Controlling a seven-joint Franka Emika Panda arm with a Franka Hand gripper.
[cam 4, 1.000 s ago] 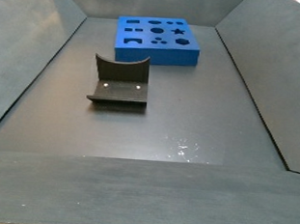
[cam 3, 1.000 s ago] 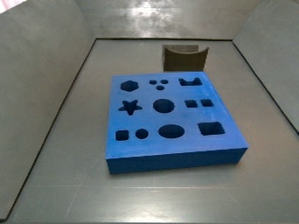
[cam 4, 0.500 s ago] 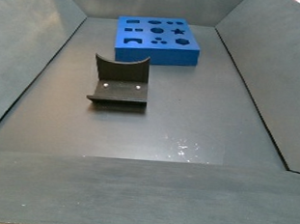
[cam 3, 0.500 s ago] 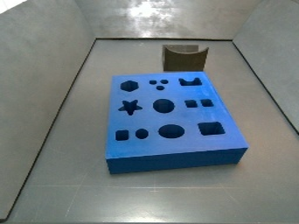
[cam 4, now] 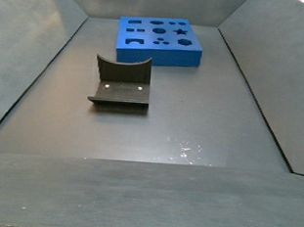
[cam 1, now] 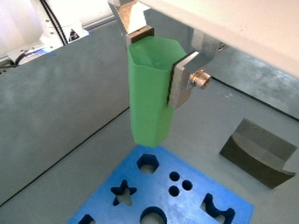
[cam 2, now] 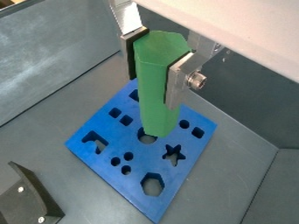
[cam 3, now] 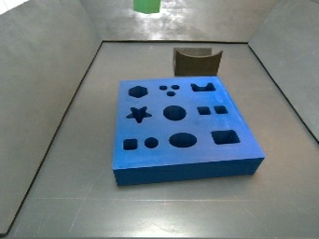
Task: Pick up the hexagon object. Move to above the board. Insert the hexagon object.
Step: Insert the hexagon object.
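My gripper (cam 1: 158, 66) is shut on the hexagon object (cam 1: 149, 96), a light green six-sided rod that hangs upright between the silver fingers; both wrist views show this, with the gripper (cam 2: 158, 70) around the rod (cam 2: 156, 96). The rod is well above the board (cam 1: 198, 188), a thick blue block with dark cut-outs (cam 2: 128, 179). In a side view only the rod's lower end (cam 3: 147, 5) shows, at the top edge, behind the board (cam 3: 156, 129). The board also shows far back in a side view (cam 4: 166, 56), where the gripper is out of view.
The dark fixture (cam 3: 197, 60) stands on the floor behind the board; it also shows in a side view (cam 4: 122, 84) and in both wrist views (cam 1: 260, 150) (cam 2: 26, 197). Grey sloping walls enclose the floor on all sides.
The green rod's lower end has come into a side view at the top edge, where nothing showed before. The board and the fixture have not moved.
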